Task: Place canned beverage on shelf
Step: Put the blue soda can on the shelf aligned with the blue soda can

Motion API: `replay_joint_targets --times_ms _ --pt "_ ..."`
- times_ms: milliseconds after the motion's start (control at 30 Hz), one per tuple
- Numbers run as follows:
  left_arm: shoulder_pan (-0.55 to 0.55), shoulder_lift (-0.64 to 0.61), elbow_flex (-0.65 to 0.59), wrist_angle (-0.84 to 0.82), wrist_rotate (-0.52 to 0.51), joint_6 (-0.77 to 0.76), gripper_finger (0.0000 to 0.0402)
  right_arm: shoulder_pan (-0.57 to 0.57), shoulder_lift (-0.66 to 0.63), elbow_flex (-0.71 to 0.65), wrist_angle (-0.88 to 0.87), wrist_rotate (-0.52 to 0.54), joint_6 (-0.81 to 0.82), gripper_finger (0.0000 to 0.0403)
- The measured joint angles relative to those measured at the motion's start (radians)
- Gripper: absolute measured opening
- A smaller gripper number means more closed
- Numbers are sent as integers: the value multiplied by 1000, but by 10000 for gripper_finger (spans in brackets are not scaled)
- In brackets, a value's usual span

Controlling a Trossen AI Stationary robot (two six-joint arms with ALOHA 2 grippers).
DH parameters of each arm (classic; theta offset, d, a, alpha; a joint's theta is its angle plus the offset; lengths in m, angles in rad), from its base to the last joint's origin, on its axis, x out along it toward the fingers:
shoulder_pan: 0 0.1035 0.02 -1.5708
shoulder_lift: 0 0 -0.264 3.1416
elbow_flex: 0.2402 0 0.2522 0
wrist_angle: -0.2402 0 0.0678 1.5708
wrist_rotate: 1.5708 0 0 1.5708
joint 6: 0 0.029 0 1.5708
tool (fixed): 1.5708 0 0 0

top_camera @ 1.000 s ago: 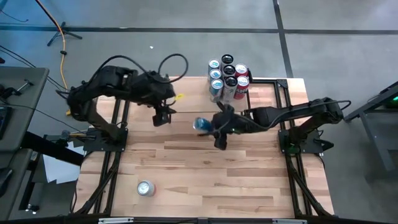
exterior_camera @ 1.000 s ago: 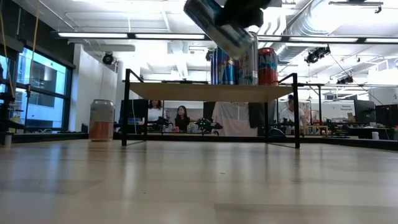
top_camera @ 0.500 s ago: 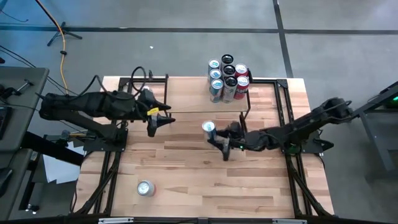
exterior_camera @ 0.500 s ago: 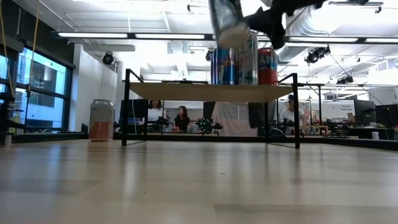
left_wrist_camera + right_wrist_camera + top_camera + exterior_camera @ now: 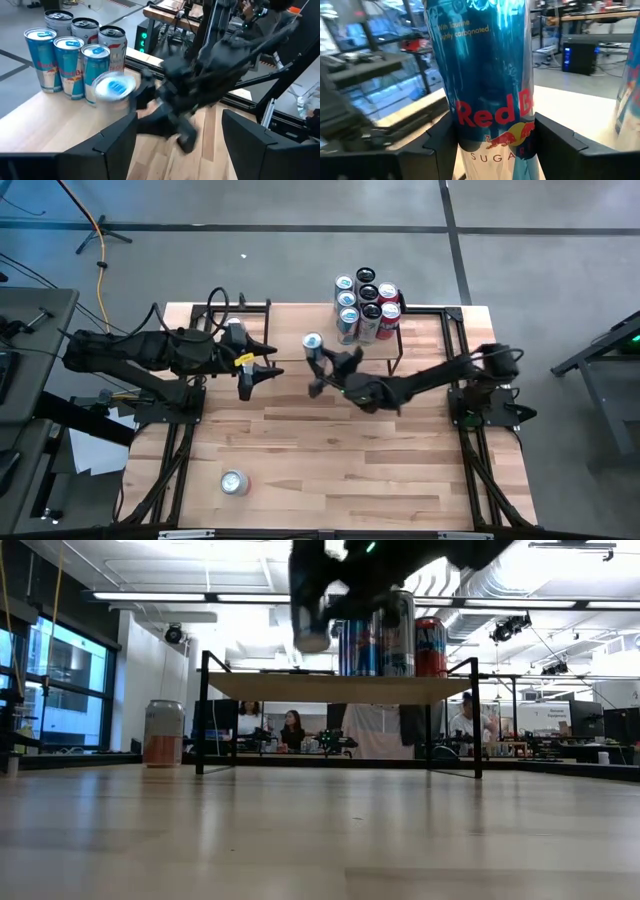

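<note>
Right gripper (image 5: 318, 365) carries a blue can (image 5: 312, 343) above the shelf (image 5: 335, 687).

Your right gripper pinches the can upright — it seems clear of the plank, though the low view blurs here — just beside the cluster of cans (image 5: 365, 305) standing on the shelf. Your left gripper (image 5: 252, 375) waits apart over the table (image 5: 330, 460), fingers spread, empty.

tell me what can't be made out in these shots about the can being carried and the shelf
- Blue can: in the right wrist view its top and base are cut off by the picture's edges.
- Blue can in the low view: blurred, upper part behind the right end effector; whether it clears the shelf is unclear.
- Cans on the shelf: the low view shows only the front ones, partly behind the arm.
</note>
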Motion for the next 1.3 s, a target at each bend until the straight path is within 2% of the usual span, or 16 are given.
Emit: replay_joint_targets --times_ms 267,600,933,1300 --pt "0 0 0 2 -1 0 243 -72 150 131 96 51 -25 202" --pt "0 -1 0 -1 -1 64 243 -122 239 206 91 48 -13 202" --pt "1 -2 0 -8 8 88 243 -122 254 209 102 80 -27 203" --pt "1 -2 0 -8 9 98 243 -122 253 209 53 79 -26 257"
